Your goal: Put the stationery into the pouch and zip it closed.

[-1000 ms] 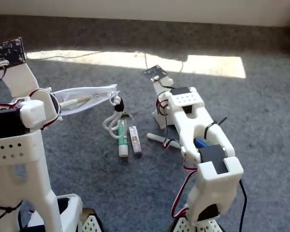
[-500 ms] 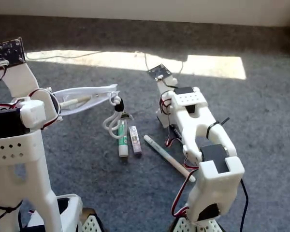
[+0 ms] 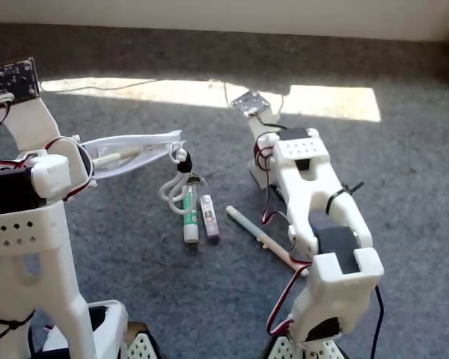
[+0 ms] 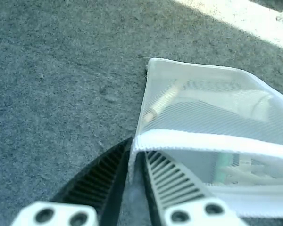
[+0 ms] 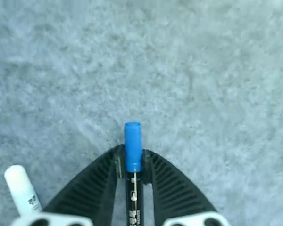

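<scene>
item: blue pen (image 5: pixel 132 137), clamped in right gripper (image 5: pixel 132 151), right of centre; pouch (image 3: pixel 138 149), far left, rim pinched by left gripper (image 4: pixel 134 157); handling: keep grip firm, lift over white pen (image 3: pixel 258 233), feed lengthwise into pouch mouth.

White print on blue-capped pen (image 5: pixel 132 147), too small to read
</scene>
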Tool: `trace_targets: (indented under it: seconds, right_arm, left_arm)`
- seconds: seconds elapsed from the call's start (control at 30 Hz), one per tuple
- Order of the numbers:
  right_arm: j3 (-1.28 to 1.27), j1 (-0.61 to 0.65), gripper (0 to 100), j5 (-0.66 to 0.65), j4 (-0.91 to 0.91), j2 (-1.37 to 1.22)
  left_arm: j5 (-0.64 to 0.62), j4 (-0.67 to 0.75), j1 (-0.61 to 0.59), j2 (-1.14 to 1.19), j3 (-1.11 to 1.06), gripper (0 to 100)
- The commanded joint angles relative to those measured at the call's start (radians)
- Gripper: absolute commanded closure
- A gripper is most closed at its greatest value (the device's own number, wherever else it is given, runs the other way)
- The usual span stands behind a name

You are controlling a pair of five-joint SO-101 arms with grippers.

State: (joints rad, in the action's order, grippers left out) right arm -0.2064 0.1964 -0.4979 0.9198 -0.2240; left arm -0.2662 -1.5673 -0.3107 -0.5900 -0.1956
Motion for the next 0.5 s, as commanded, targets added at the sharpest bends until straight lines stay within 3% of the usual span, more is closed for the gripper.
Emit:
trace_targets:
  seconds: [0.0,0.47]
  right_arm:
    - [0.054,-0.008,99.3,0.021,-0.010,0.133]
    - [0.051,-0.008,99.3,0.292,-0.008,0.386]
  left_arm:
    - [-0.003,0.020,-0.013,0.010,-0.002,99]
    - [-0.003,0.020,-0.013,0.010,-0.002,99]
